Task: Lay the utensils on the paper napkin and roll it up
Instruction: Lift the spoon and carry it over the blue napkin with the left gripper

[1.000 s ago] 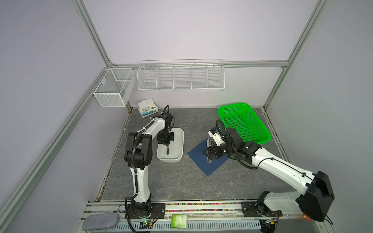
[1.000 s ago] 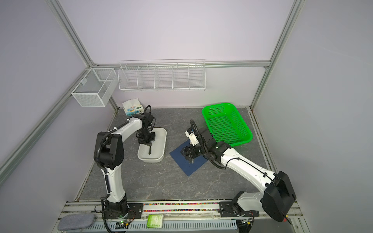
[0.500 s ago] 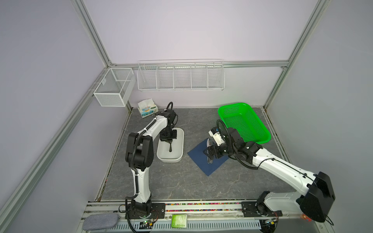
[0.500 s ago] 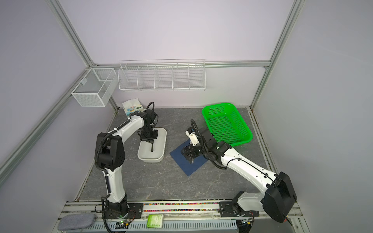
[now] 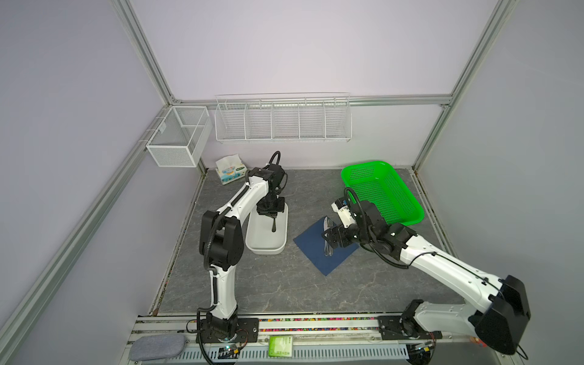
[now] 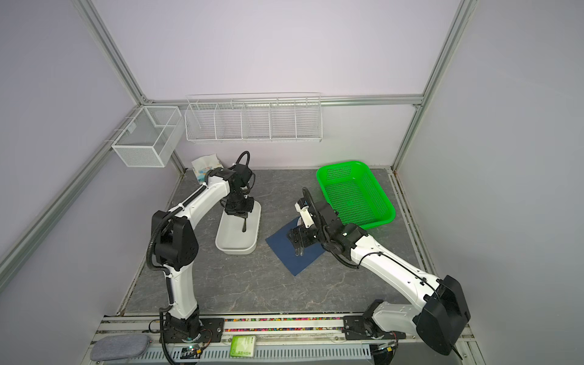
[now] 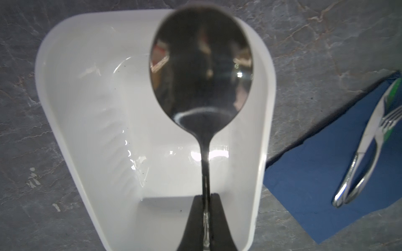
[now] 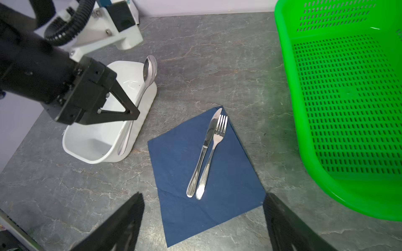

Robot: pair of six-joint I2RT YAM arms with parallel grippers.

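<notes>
Right wrist view: the thin dark navy blue square paper napkin [image 8: 178,165] lay flat on the grey table, right under the right gripper [image 5: 328,240]. Its jaws stood wide apart and held nothing.

The white oblong plastic tray [image 8: 97,158] sat just beside the napkin, apart from it, under the left gripper [image 8: 133,113]. That gripper was closed tight on the handle of the shiny silver round-bowled spoon [image 8: 150,69]. In the left wrist view the spoon [image 7: 201,65] ran straight out along the fingers [image 7: 193,217], bowl leading, over the tray.

The slim silver knife [image 8: 207,134] and silver fork [image 8: 215,139] lay side by side on the napkin, handles touching, tips toward one corner.

Judgement: from the left gripper the napkin lay off to the side, past the tray rim, toward the right arm. The left arm alone held the spoon. The spoon's long axis would need little or no turning to match the knife and fork. The right gripper above them could crowd the placement.
</notes>
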